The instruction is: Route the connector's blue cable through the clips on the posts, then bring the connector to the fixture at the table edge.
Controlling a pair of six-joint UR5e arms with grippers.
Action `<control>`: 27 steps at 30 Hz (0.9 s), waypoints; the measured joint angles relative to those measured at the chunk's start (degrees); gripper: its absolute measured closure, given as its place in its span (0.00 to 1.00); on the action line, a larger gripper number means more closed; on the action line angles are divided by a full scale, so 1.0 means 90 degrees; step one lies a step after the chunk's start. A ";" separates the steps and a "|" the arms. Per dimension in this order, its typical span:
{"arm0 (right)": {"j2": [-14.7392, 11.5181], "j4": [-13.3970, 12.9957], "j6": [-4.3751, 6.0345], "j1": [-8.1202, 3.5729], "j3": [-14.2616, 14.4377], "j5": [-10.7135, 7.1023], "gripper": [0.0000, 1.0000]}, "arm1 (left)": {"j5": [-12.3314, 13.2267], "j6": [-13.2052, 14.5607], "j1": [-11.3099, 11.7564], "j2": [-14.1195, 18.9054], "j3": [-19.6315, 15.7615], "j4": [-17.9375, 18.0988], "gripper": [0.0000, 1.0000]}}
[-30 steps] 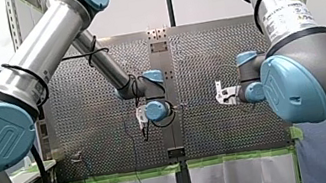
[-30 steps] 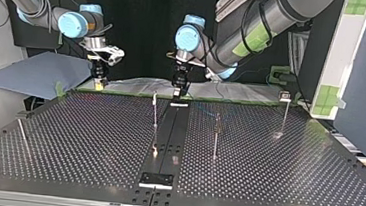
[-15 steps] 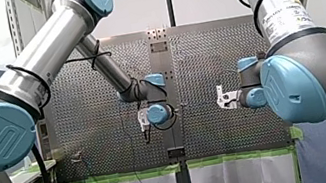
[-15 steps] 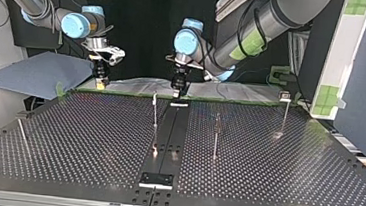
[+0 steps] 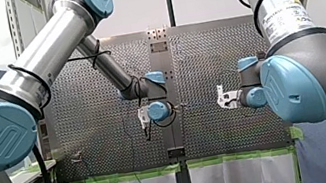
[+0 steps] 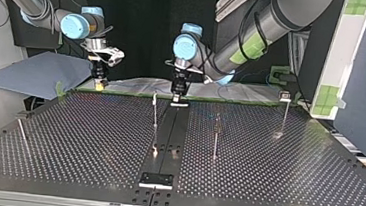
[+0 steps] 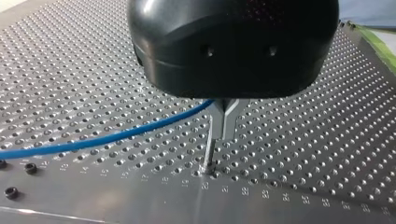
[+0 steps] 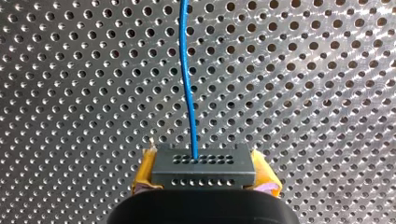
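Observation:
In the right wrist view my right gripper [image 8: 203,179] is shut on a dark grey connector [image 8: 203,167], which sits between its yellow pads [image 8: 142,175]. The blue cable [image 8: 187,79] leaves the connector and runs ahead over the perforated plate. In the left wrist view my black left gripper [image 7: 223,122] has its metal fingers shut on the blue cable [image 7: 116,136], just above a thin post [image 7: 208,156]. In the top view my right gripper [image 6: 101,79] hangs at the far left edge and my left gripper [image 6: 176,95] over the far middle.
Thin posts stand on the plate in the top view: one [image 6: 155,111] left of the dark centre strip, one [image 6: 216,133] right of it, one with a clip [image 6: 285,96] at the far right. A black fixture [image 6: 156,179] sits at the near edge. A thin cable [image 5: 137,177] hangs over the white sheet.
My left gripper has shifted a little toward the top view's left with the cable in it. My right gripper has dropped slightly in the front view, still holding the connector.

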 joint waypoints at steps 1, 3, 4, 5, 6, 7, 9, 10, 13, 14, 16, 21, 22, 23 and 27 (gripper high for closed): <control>0.0001 0.0001 0.0000 -0.0001 -0.0009 0.0000 1.00 | 0.0003 0.0002 0.0010 0.0000 0.0000 0.0000 0.97; 0.0003 0.0009 0.0000 -0.0003 -0.0022 0.0005 1.00 | 0.0019 0.0002 0.0029 0.0000 0.0001 -0.0001 0.97; 0.0005 0.0013 0.0000 -0.0005 -0.0031 0.0008 1.00 | 0.0025 0.0004 0.0036 0.0000 0.0002 -0.0001 0.97; 0.0007 0.0016 0.0001 -0.0007 -0.0039 0.0009 1.00 | 0.0029 0.0005 0.0042 0.0000 0.0002 -0.0001 0.97; 0.0009 0.0020 0.0002 -0.0009 -0.0049 0.0011 1.00 | 0.0032 0.0006 0.0048 0.0000 0.0002 -0.0002 0.97; 0.0010 0.0024 0.0004 -0.0011 -0.0061 0.0015 1.00 | 0.0034 0.0006 0.0053 0.0000 0.0002 -0.0003 0.97; 0.0012 0.0027 0.0010 -0.0013 -0.0082 0.0021 1.00 | 0.0040 0.0005 0.0063 -0.0001 0.0002 -0.0002 0.97; 0.0015 0.0028 0.0016 -0.0014 -0.0095 0.0024 1.00 | 0.0046 0.0003 0.0067 -0.0001 0.0002 -0.0002 0.97; 0.0023 0.0035 0.0028 -0.0024 -0.0128 0.0027 1.00 | 0.0076 0.0001 0.0078 0.0003 0.0002 0.0000 0.97; 0.0025 0.0037 0.0031 -0.0027 -0.0136 0.0028 1.00 | 0.0083 0.0002 0.0080 0.0003 0.0002 0.0002 0.97; 0.0029 0.0039 0.0036 -0.0035 -0.0153 0.0028 1.00 | 0.0097 0.0004 0.0083 0.0000 0.0002 0.0003 0.97; 0.0039 0.0040 0.0060 -0.0046 -0.0197 0.0029 1.00 | 0.0192 0.0002 0.0093 0.0000 0.0037 0.0024 0.97; 0.0044 0.0041 0.0063 -0.0049 -0.0210 0.0029 1.00 | 0.0209 0.0002 0.0095 0.0000 0.0048 0.0025 0.97; 0.0048 0.0042 0.0064 -0.0050 -0.0220 0.0029 1.00 | 0.0227 0.0002 0.0097 0.0000 0.0059 0.0025 0.97; 0.0141 0.0088 0.0060 -0.0049 -0.0306 0.0029 1.00 | 0.0279 -0.0001 0.0123 -0.0002 0.0102 0.0027 0.97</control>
